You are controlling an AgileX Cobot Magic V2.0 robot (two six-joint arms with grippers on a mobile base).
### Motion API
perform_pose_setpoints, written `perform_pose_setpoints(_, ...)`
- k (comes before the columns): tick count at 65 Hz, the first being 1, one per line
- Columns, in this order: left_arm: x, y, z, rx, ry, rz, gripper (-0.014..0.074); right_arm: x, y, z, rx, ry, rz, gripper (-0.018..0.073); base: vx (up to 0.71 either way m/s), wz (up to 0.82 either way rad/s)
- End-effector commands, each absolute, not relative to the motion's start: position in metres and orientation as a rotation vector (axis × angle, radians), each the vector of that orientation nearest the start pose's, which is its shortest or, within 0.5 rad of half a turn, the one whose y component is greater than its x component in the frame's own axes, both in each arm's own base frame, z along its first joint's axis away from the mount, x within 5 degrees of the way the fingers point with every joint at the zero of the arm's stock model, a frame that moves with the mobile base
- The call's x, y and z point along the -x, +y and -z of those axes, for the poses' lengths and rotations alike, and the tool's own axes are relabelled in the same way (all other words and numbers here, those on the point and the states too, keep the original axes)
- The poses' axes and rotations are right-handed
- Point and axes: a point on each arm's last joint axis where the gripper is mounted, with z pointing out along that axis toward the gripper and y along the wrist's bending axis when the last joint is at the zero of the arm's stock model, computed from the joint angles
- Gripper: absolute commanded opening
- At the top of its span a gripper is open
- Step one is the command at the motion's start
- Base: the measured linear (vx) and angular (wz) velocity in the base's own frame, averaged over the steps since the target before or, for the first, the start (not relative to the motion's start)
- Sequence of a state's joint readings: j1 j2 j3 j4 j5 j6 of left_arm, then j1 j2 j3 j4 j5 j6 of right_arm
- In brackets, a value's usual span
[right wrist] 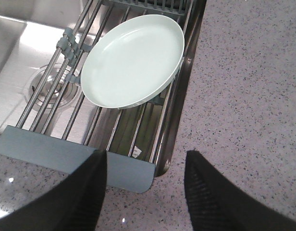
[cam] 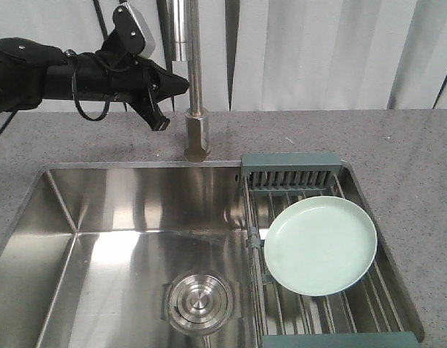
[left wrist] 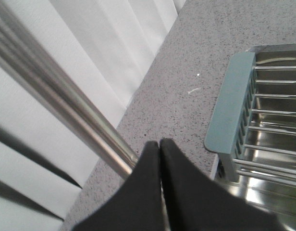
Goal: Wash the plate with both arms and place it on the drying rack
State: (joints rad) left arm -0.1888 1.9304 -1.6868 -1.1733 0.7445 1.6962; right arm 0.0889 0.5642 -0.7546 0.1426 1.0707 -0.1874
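Observation:
The pale mint-green plate (cam: 320, 245) (right wrist: 132, 60) lies face up on the rods of the drying rack (cam: 289, 161) (right wrist: 71, 156) (left wrist: 228, 103), which spans the right side of the sink. My left arm (cam: 35, 72) reaches in from the left at faucet height. Its gripper (cam: 181, 84) (left wrist: 160, 142) is shut with nothing in it, its tips close beside the faucet pipe. In the right wrist view my right gripper (right wrist: 145, 156) stands open and empty above the counter at the rack's near end, well short of the plate. The front view does not show it.
A tall steel faucet (cam: 193, 80) (left wrist: 66, 101) rises behind the sink. The steel sink basin (cam: 122, 246) has a round drain (cam: 199, 301) near its front. Grey speckled counter (cam: 412, 145) (right wrist: 244, 86) surrounds it, with white curtains (cam: 318, 51) behind.

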Motion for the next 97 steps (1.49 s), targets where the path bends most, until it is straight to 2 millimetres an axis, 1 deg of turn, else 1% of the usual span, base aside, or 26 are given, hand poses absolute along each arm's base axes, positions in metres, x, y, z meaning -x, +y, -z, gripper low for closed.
perform_pose_setpoints(1, -0.408, -0.135, -0.373, -1.073, 1.614, 0.39, -0.0008, -0.083, 0.019, -0.344, 0.291, 2.26, -0.13, 0.0372, 0.0, 0.0)
perform_pose_setpoints(8, -0.394, -0.127, -0.383, -1.05, 1.735, 0.378, -0.0008, -0.083, 0.019, -0.344, 0.291, 2.26, -0.13, 0.0372, 0.0, 0.0)
perform_pose_setpoints(12, -0.389, -0.124, -0.387, -0.996, 1.804, 0.382, -0.0008, -0.083, 0.019, -0.344, 0.291, 2.26, -0.13, 0.0372, 0.0, 0.0)
perform_pose_setpoints(17, -0.382, -0.118, -0.394, -0.872, 1.907, 0.4, -0.0008, -0.083, 0.019, -0.344, 0.291, 2.26, -0.13, 0.0372, 0.0, 0.0)
perform_pose_setpoints(20, -0.379, -0.113, -0.397, -0.757, 1.989, 0.414, -0.0008, -0.083, 0.019, -0.344, 0.291, 2.26, -0.13, 0.0372, 0.0, 0.0)
perform_pose_setpoints(26, -0.372, -0.103, -0.399, -0.652, 2.098, 0.34, -0.0008, -0.083, 0.019, -0.344, 0.291, 2.26, -0.13, 0.0372, 0.0, 0.0)
perform_pose_setpoints(30, -0.364, -0.097, -0.399, -0.64, 2.138, 0.283, -0.0008, -0.083, 0.019, -0.344, 0.291, 2.26, -0.13, 0.0372, 0.0, 0.0)
perform_pose_setpoints(34, -0.355, -0.091, -0.394, -0.627, 2.179, 0.244, -0.0008, -0.083, 0.019, -0.344, 0.291, 2.26, -0.13, 0.0372, 0.0, 0.0)
perform_pose_setpoints(37, -0.347, -0.088, -0.393, -0.611, 2.184, 0.221, -0.0008, -0.083, 0.019, -0.344, 0.291, 2.26, -0.13, 0.0372, 0.0, 0.0)
perform_pose_setpoints(42, -0.333, -0.079, -0.385, -0.568, 2.205, 0.197, -0.0008, -0.083, 0.019, -0.344, 0.291, 2.26, -0.13, 0.0372, 0.0, 0.0)
perform_pose_setpoints(43, -0.331, -0.077, -0.381, -0.556, 2.216, 0.197, -0.0008, -0.083, 0.019, -0.344, 0.291, 2.26, -0.13, 0.0372, 0.0, 0.0)
perform_pose_setpoints(48, -0.316, -0.067, -0.377, -0.495, 2.218, 0.193, -0.0008, -0.083, 0.019, -0.344, 0.292, 2.261, -0.13, 0.0372, 0.0, 0.0)
perform_pose_setpoints(50, -0.309, -0.062, -0.371, -0.473, 2.229, 0.188, -0.0008, -0.083, 0.019, -0.344, 0.292, 2.261, -0.13, 0.0372, 0.0, 0.0)
perform_pose_setpoints(57, -0.285, -0.047, -0.363, -0.407, 2.215, 0.161, -0.0008, -0.083, 0.019, -0.344, 0.292, 2.261, -0.13, 0.0372, 0.0, 0.0)
perform_pose_setpoints(58, -0.281, -0.045, -0.359, -0.398, 2.223, 0.157, -0.0008, -0.083, 0.019, -0.344, 0.292, 2.261, -0.13, 0.0372, 0.0, 0.0)
perform_pose_setpoints(61, -0.269, -0.04, -0.357, -0.379, 2.216, 0.147, -0.0008, -0.083, 0.019, -0.344, 0.292, 2.261, -0.13, 0.0372, 0.0, 0.0)
perform_pose_setpoints(67, -0.246, -0.03, -0.346, -0.317, 2.238, 0.145, -0.0008, -0.083, 0.019, -0.344, 0.292, 2.261, -0.13, 0.0372, 0.0, 0.0)
perform_pose_setpoints(73, -0.221, -0.025, -0.34, -0.276, 2.237, 0.147, -0.0008, -0.083, 0.019, -0.344, 0.292, 2.261, -0.13, 0.0372, 0.0, 0.0)
perform_pose_setpoints(84, -0.18, -0.024, -0.328, -0.259, 2.221, 0.156, -0.0008, -0.083, 0.019, -0.344, 0.293, 2.261, -0.13, 0.0372, 0.0, 0.0)
perform_pose_setpoints(97, -0.13, -0.021, -0.324, -0.238, 2.12, 0.158, -0.0007, -0.083, 0.019, -0.344, 0.293, 2.261, -0.13, 0.0372, 0.0, 0.0)
